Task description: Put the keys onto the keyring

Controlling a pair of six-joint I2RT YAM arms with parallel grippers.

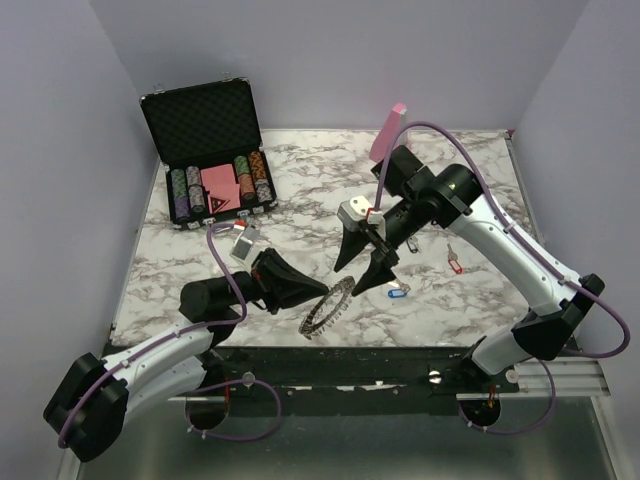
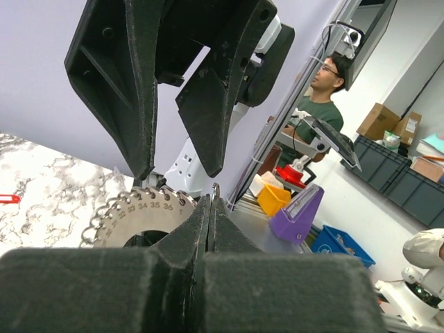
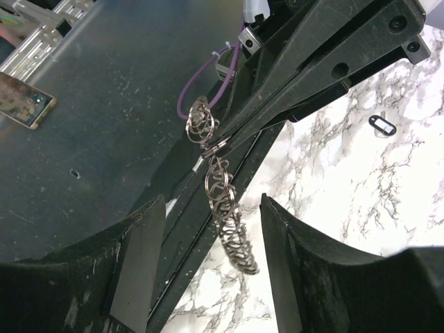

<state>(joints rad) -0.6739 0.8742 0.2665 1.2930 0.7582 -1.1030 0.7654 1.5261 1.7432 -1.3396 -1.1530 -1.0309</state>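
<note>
The keyring point(image 1: 328, 305) is a grey toothed ring held tilted well above the table's near edge. My left gripper point(image 1: 300, 290) is shut on one of its rim loops. In the left wrist view the pinched loop pokes out above the shut gripper point(image 2: 210, 208), with the numbered keyring point(image 2: 139, 215) behind. My right gripper point(image 1: 365, 268) is open around the ring's edge, not gripping it. Seen from the right wrist, the coil-like keyring point(image 3: 232, 222) hangs between the fingers of that gripper point(image 3: 211, 207). A blue-tagged key point(image 1: 397, 293) and a red-tagged key point(image 1: 455, 264) lie on the marble; a black-tagged key point(image 3: 381, 125) lies farther off.
An open black case point(image 1: 205, 120) with poker chips stands at the back left. A pink wedge block point(image 1: 388, 130) stands at the back, behind the right arm. The table's near edge runs well below the keyring.
</note>
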